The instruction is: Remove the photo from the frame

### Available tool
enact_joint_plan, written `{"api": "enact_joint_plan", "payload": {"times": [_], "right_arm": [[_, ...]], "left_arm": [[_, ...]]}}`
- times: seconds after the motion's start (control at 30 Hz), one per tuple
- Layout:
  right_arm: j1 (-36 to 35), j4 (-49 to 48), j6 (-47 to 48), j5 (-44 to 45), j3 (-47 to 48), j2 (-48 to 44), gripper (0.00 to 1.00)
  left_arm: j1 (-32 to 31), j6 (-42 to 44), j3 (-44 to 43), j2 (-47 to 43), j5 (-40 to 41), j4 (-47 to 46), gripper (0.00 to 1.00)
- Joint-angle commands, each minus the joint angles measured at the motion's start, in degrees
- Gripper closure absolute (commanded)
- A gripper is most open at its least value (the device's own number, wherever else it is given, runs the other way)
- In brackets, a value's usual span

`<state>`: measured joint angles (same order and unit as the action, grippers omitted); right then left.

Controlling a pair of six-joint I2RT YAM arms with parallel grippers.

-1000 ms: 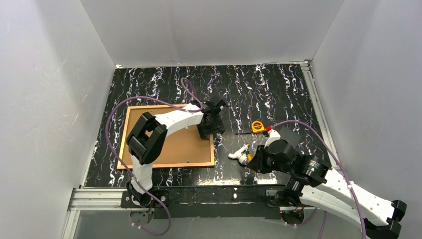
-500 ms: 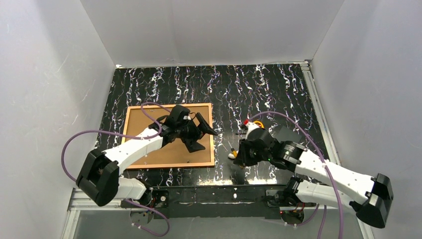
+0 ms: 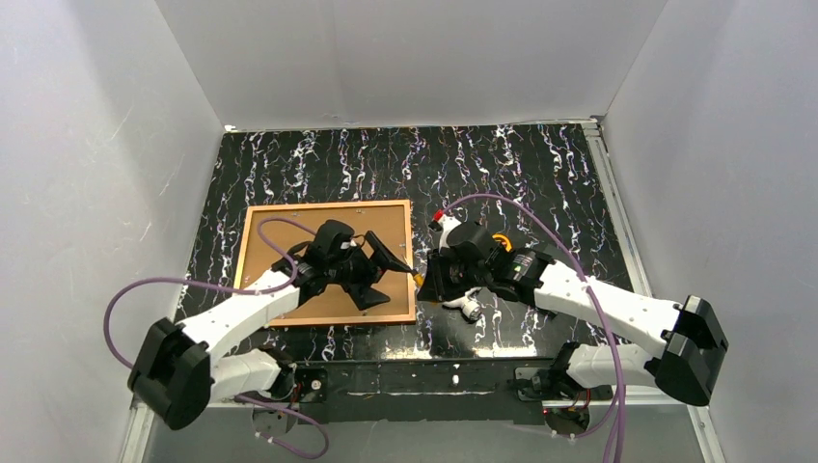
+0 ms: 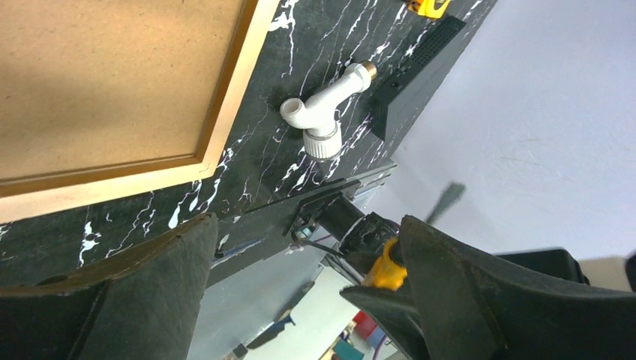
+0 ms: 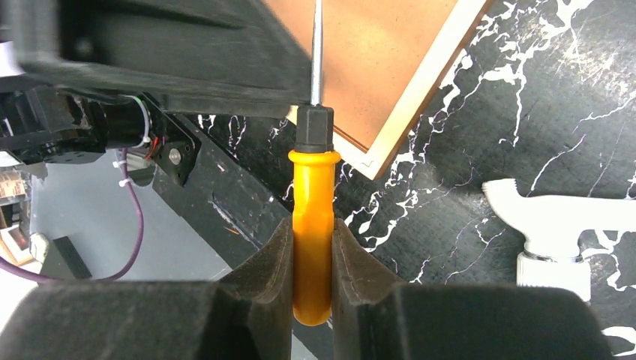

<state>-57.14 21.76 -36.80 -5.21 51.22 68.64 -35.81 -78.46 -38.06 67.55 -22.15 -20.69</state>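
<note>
The frame [image 3: 289, 236] lies back-up on the black marbled table, its tan board showing inside a thin wooden rim; it also shows in the left wrist view [image 4: 97, 75] and the right wrist view [image 5: 375, 60]. The photo is hidden under the board. My left gripper [image 3: 386, 275] is open and empty, hovering over the frame's near right corner [image 4: 300, 300]. My right gripper [image 3: 431, 280] is shut on an orange-handled screwdriver [image 5: 313, 210], whose metal shaft points at the frame's right edge and passes beside the tip of one of my left gripper's fingers [image 5: 172, 52].
A white pipe fitting [image 3: 467, 305] lies just right of the frame's near corner. A yellow tape measure [image 3: 501, 239] sits behind my right arm. A small dark grey panel [image 4: 416, 71] lies beyond the fitting. White walls enclose the table on three sides.
My left gripper has drawn back from the frame's far right corner to its near right part. My right gripper has moved left, bringing the screwdriver to the frame's right edge.
</note>
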Motion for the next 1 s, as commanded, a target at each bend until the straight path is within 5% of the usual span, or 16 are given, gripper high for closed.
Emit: {"api": "enact_joint_plan", "payload": {"times": [0.0, 0.2, 0.4, 0.53, 0.7, 0.83, 0.97], "right_arm": [[-0.6, -1.4, -0.1, -0.6, 2.5, 1.8, 0.99], [-0.8, -2.6, -1.5, -2.3, 2.2, 2.8, 0.99], [-2.9, -4.3, -0.1, -3.1, 5.1, 4.3, 0.99], [-3.6, -4.1, 0.5, -3.0, 5.9, 4.7, 0.99], [-4.4, -3.7, -0.5, -0.8, 5.4, 4.3, 0.99], [-4.4, -1.5, -6.6, 4.6, 2.9, 2.0, 0.54], [-4.5, -5.8, -11.3, 5.0, -1.0, -1.9, 0.43]], "left_arm": [[-0.7, 0.4, 1.5, -9.7, 1.6, 5.1, 0.1], [-0.8, 0.4, 2.5, -16.5, 3.9, 7.0, 0.05], [-0.8, -3.9, 1.9, -8.4, 0.4, -0.6, 0.08], [-0.8, -3.0, 1.0, -4.6, -1.5, -4.6, 0.4], [-0.7, -5.6, 3.4, -4.5, 0.1, -7.6, 1.0], [-0.6, -9.0, 4.7, -5.6, 1.5, -7.1, 1.0], [-0.4, -11.5, 5.8, -6.4, 2.7, -6.3, 1.0]]}}
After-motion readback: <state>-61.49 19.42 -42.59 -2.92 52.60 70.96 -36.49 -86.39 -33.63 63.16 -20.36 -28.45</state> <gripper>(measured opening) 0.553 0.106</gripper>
